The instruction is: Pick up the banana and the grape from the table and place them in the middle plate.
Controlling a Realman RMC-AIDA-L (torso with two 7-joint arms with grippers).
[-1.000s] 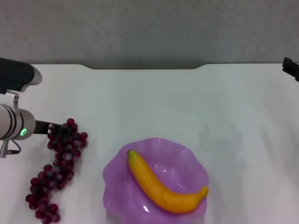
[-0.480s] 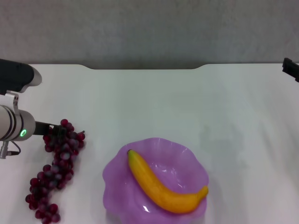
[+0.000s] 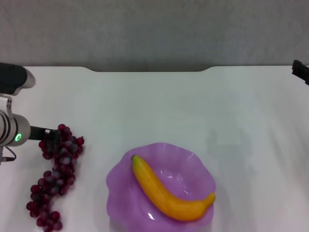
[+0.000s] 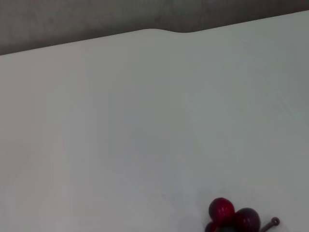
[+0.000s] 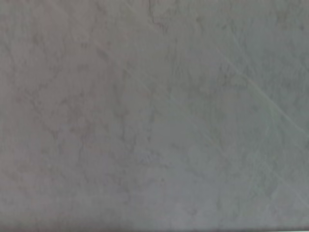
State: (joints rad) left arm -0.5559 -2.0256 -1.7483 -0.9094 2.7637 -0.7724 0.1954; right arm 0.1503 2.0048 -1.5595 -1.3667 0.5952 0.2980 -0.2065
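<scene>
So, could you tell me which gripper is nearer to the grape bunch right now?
The left. The left gripper is at the top end of the grape, among its upper berries. The right gripper sits far off at the table's far right edge.

Right gripper (image 3: 300, 71) mostly off-frame

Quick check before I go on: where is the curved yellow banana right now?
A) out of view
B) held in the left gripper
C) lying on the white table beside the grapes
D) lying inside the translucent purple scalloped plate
D: in the head view the curved yellow banana lies across the bowl of the translucent purple scalloped plate, while the left gripper is over at the dark red grape bunch.
</scene>
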